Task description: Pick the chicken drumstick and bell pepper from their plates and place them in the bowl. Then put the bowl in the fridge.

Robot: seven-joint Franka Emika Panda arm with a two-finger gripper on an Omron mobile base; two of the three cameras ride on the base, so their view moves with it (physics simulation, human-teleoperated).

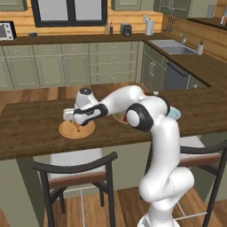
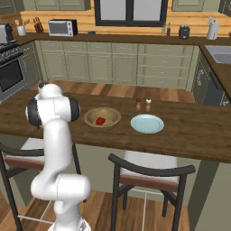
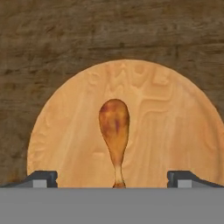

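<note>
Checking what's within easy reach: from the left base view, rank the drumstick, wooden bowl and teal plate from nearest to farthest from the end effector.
1. Chicken drumstick: directly under the open end effector, on the wooden plate.
2. Wooden bowl: farther right along the counter, holding the bell pepper.
3. Teal plate: farthest right, beyond the bowl.
</note>
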